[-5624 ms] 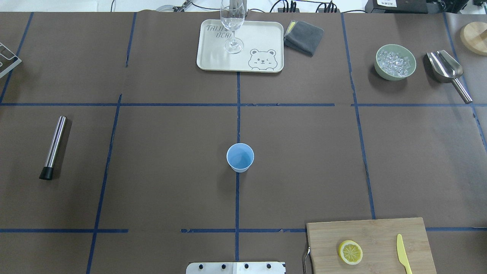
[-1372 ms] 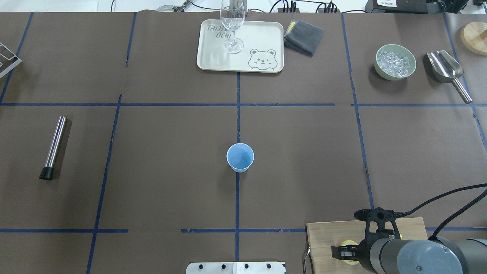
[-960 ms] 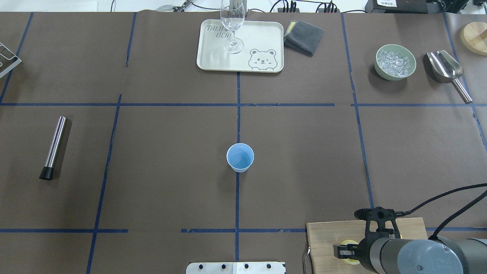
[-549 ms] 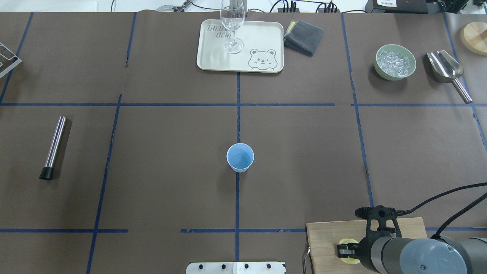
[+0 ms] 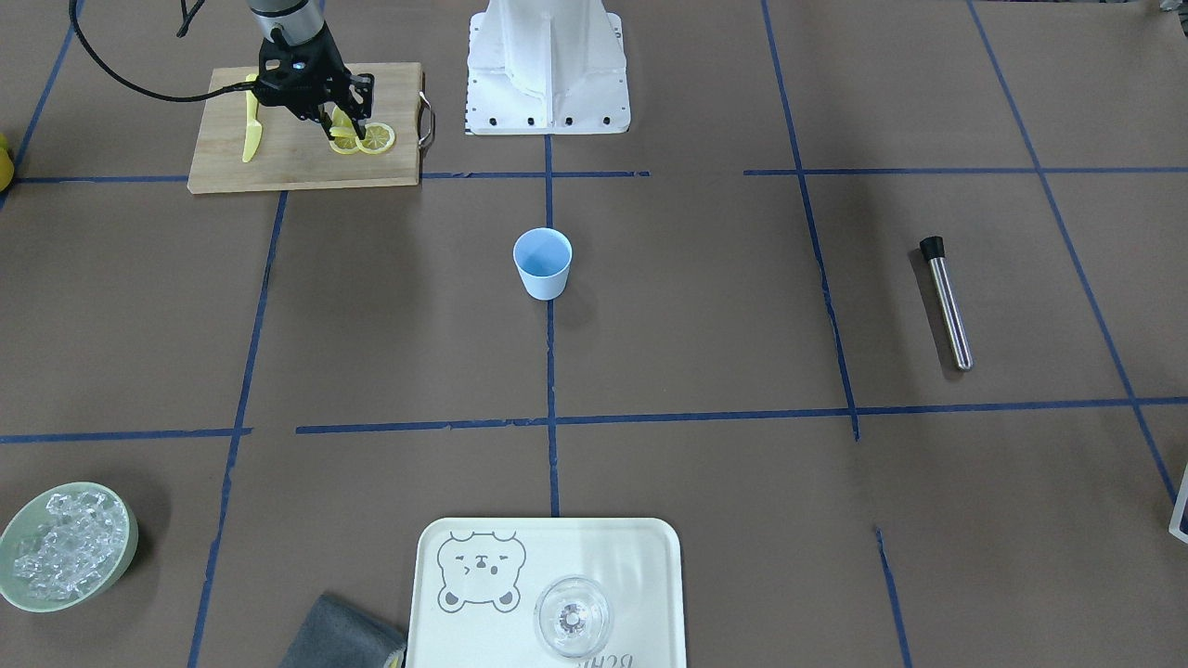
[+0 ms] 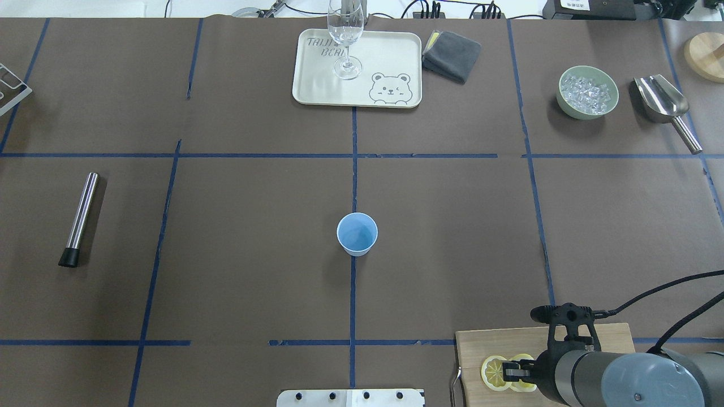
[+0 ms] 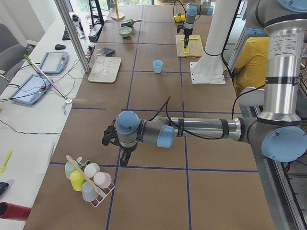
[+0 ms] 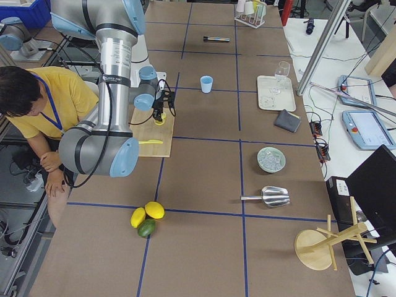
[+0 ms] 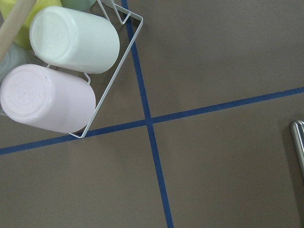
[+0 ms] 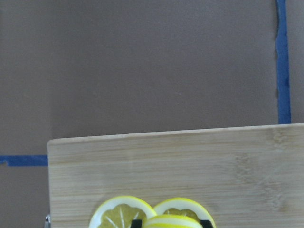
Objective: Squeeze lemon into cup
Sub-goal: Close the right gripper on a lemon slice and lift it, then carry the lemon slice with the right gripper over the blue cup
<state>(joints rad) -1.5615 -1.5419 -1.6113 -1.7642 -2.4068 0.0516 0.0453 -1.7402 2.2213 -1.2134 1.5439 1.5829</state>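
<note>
Overhead exterior: noting a change on the rectangular bamboo cutting board (image 6: 486, 342) versus half a second back. Then, seeing only a yellow patch under the black two-finger right gripper (image 5: 343, 128). Now, spotting a pair of thin overlapping lemon slices (image 6: 494, 372) lying bare on the board, toward its metal handle end.

Confirming in the right wrist view: clamping the small round yellow lemon piece (image 10: 173, 221) between both fingers at the bottom edge, with the slices flat on the wood just beyond. Cross-checking in the front-facing view: holding the piece just above the slices, apparently clear of the board. Not managing to tell whether touching the top slice.

Reading this as grasp made and lift starting, so probably finishing the pick step.

Not squeezing anything into the cup yet. Finding the small light blue tapered plastic cup (image 6: 357, 233) upright at table centre on the blue tape line, well apart from the board and looking empty.

Next, likely carrying the piece over the cup mouth before pressing harder. Watching for slip, given the round rind and narrow finger contact.

Finding the left gripper (image 7: 123, 159) hanging at the table's left end near a white wire rack of pastel cups (image 9: 109, 80). Catching it only in the side view, so not able to tell whether open or closed.

Leaving the yellow plastic knife (image 5: 251, 130) untouched on the board, near the right gripper.
</note>
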